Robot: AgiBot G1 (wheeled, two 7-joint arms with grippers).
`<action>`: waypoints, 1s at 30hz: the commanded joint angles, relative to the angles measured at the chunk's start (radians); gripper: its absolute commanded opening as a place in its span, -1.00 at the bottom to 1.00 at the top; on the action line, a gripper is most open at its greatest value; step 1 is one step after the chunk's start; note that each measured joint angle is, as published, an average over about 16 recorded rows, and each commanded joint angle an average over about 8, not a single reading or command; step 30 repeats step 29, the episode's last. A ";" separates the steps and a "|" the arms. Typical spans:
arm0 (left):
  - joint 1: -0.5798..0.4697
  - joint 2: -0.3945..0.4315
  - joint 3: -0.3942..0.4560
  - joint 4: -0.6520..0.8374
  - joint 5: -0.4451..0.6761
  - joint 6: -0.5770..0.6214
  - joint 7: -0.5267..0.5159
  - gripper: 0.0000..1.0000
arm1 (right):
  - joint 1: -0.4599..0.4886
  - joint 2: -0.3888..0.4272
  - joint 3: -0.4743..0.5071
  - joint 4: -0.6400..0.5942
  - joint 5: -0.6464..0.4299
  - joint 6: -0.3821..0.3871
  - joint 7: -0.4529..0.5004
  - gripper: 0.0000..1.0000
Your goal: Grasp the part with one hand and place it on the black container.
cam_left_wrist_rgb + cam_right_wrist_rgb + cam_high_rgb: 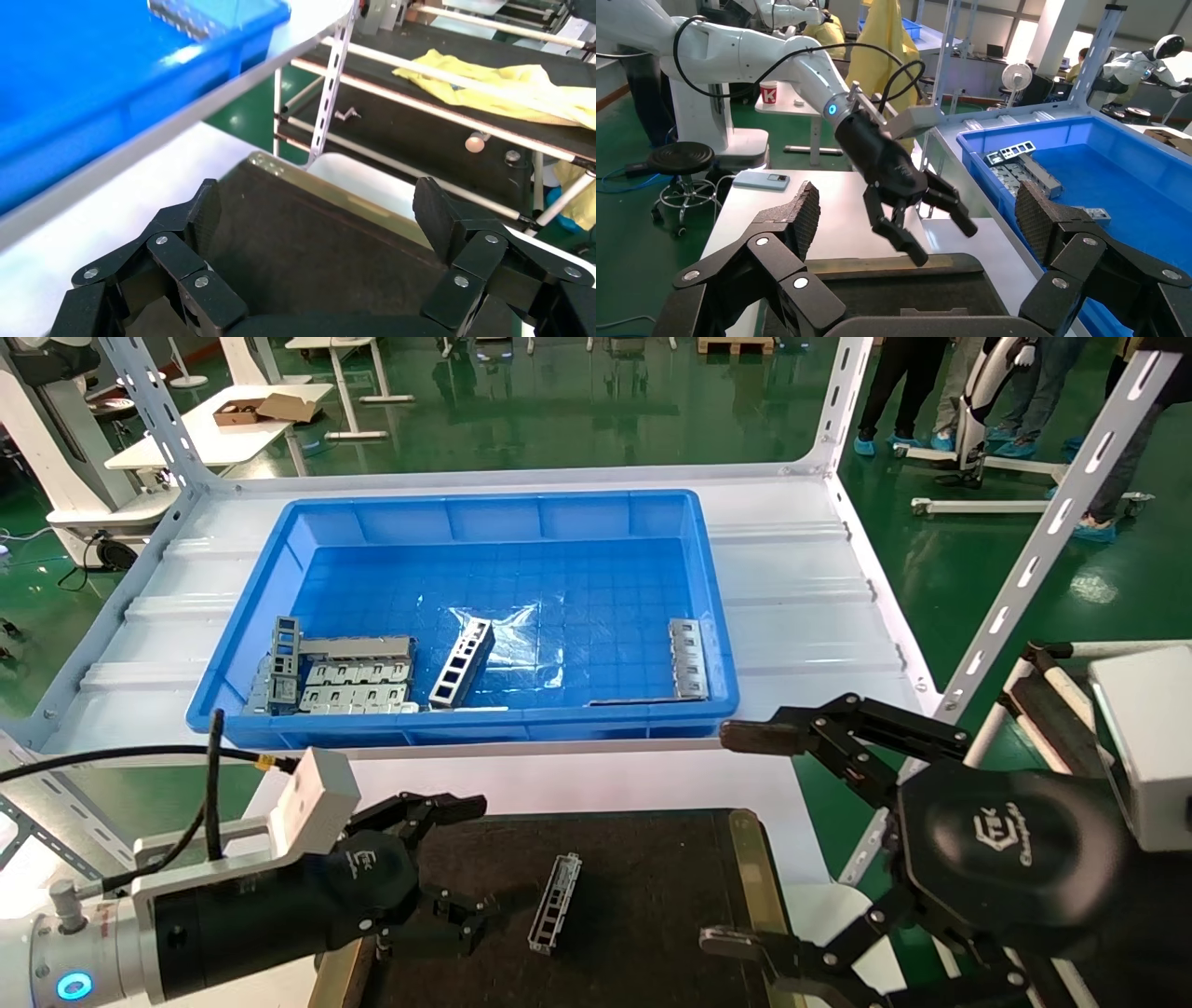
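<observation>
Part (555, 903), the slim grey metal channel, is lying flat on the black container (643, 859), just beside the left gripper (453, 864), whose fingers are standing apart and holding nothing. It is looking stiff, light and thin, probably a little slippery with sharp tabs, so taking it across its narrow width near the middle seems the safest hold. The right gripper (750, 836) is hovering at the container's brass edge with fingers spread wide, also empty. More grey pieces are resting in the blue bin (466, 519) behind. On the gripper bodies a small logo is showing, but I cannot read its letters surely.
</observation>
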 commanded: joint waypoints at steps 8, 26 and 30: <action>-0.027 -0.008 -0.032 -0.003 -0.039 0.040 0.042 1.00 | 0.000 0.000 0.000 0.000 0.000 0.000 0.000 1.00; -0.044 -0.014 -0.067 -0.009 -0.100 0.075 0.058 1.00 | 0.000 0.000 0.000 0.000 0.000 0.000 0.000 1.00; -0.046 -0.015 -0.071 -0.009 -0.107 0.079 0.060 1.00 | 0.000 0.000 0.000 0.000 0.000 0.000 0.000 1.00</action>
